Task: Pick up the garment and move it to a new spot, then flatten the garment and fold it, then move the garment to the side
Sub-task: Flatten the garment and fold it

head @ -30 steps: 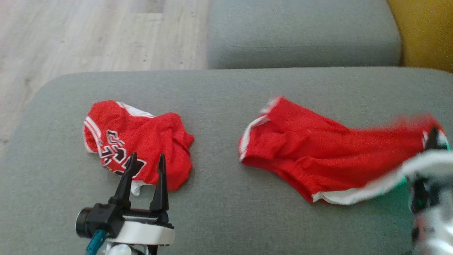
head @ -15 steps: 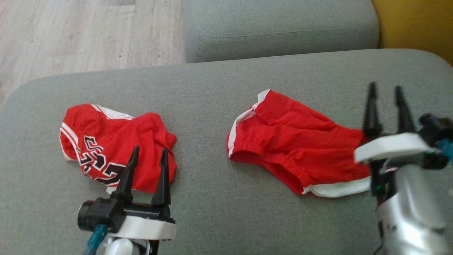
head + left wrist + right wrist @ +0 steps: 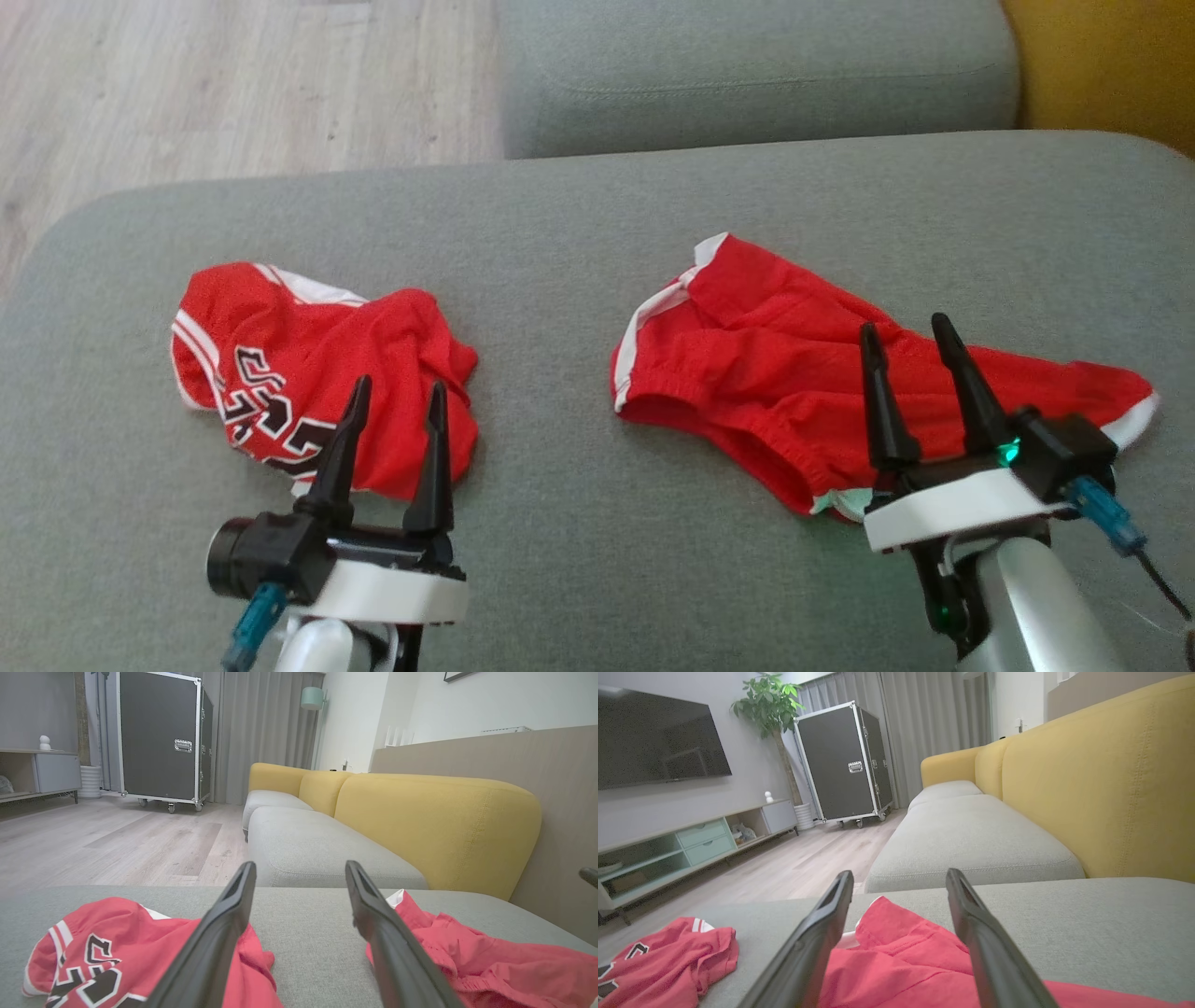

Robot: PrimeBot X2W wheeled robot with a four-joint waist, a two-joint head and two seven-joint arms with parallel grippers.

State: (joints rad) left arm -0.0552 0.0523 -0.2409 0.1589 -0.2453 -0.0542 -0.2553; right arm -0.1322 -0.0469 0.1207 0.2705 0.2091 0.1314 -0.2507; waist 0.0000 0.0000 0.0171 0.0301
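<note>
Nearest the camera, the left gripper [image 3: 400, 384] stands at the lower left of the head view. Its jaws are apart with nothing between them. Its two dark fingers point over the near edge of a crumpled red jersey with white trim and black-and-white numerals [image 3: 308, 373]. Whether the fingertips touch the cloth cannot be told.

The right gripper [image 3: 905, 323] stands at the lower right. Its jaws are likewise apart and empty. Its fingers overlie the near right part of the red shorts with white side stripes and an elastic waistband [image 3: 747, 373]. In the right wrist view the shorts [image 3: 901, 956] spread beneath and between the fingers. Contact cannot be confirmed.

Both garments lie on the grey fabric sofa seat cushion [image 3: 579, 233], well apart, the jersey to the left and the shorts to the right. The shorts lie partly spread and rumpled. Their waistband faces the near left and one white-edged leg hem reaches toward the right edge of the cushion.

Beyond this cushion sits a second grey seat cushion [image 3: 747, 84]. A mustard-yellow upholstered backrest [image 3: 1102, 65] runs along the right side. Pale wood-plank flooring [image 3: 233, 84] lies to the left of the sofa.

Farther off, the left wrist view shows a black flight case with metal edging on castors [image 3: 159, 742], standing on the floor before grey curtains [image 3: 266, 732]. The right wrist view shows a wall-mounted dark television screen [image 3: 658, 742], a low cabinet [image 3: 691, 840] and a green potted plant [image 3: 770, 700].
</note>
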